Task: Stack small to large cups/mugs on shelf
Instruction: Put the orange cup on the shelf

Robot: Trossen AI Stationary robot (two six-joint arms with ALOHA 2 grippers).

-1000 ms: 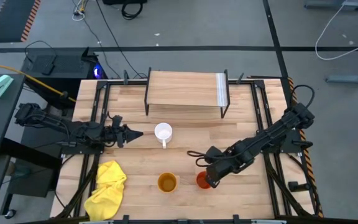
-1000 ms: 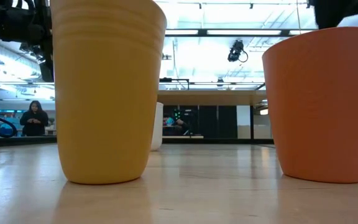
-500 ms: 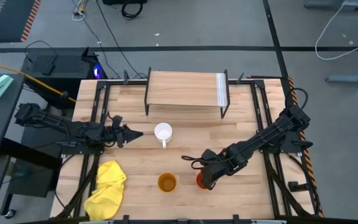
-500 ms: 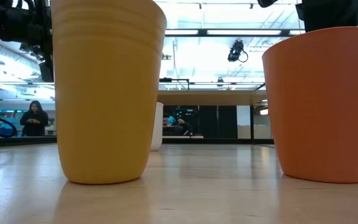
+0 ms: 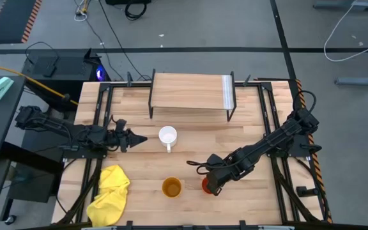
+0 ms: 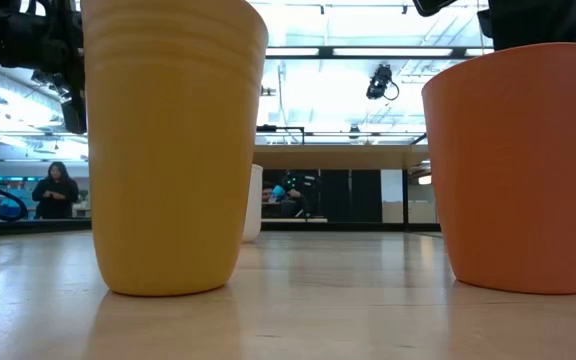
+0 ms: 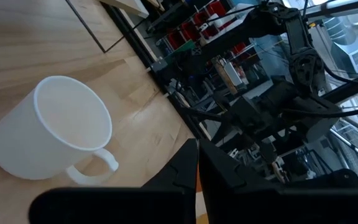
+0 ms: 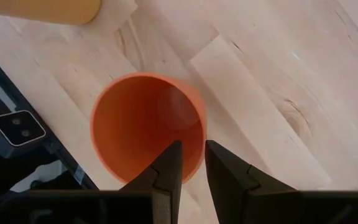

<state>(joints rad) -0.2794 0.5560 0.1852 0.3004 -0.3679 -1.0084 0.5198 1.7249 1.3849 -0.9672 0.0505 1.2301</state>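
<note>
The red-orange cup [image 5: 206, 186] [image 6: 518, 170] [image 8: 145, 118] stands upright near the table's near edge. My right gripper [image 5: 212, 187] [image 8: 191, 148] is right above its rim, open by a narrow gap. One finger is over the cup's inside and one beyond its wall. The yellow-orange cup [image 5: 171, 187] [image 6: 168, 150] stands upright to its left. The white mug [image 5: 167, 135] [image 7: 55, 134] stands mid-table, its handle toward the near edge. My left gripper [image 5: 140, 137] [image 7: 196, 152] is shut and points at the mug from the left, a short way off. The shelf [image 5: 187, 91] stands at the far edge on black legs. My right gripper comes from above and from the right at the red-orange cup's rim [image 8: 202, 127]. Its fingers [image 8: 174, 155] stand on either side of the wall there. I cannot tell whether they touch it. The cup stands upright on the table.
A crumpled yellow cloth [image 5: 110, 195] lies at the near left corner. Bare wood lies between the mug, the two cups and the shelf. The shelf's top carries a pale strip [image 5: 227, 91] at its right end. A person stands far off in the room [image 6: 58, 190].
My right gripper has moved toward the table's left edge and down, from beside the red-orange cup to over its rim, and has then kept still. The cups and the mug have stayed in place.
</note>
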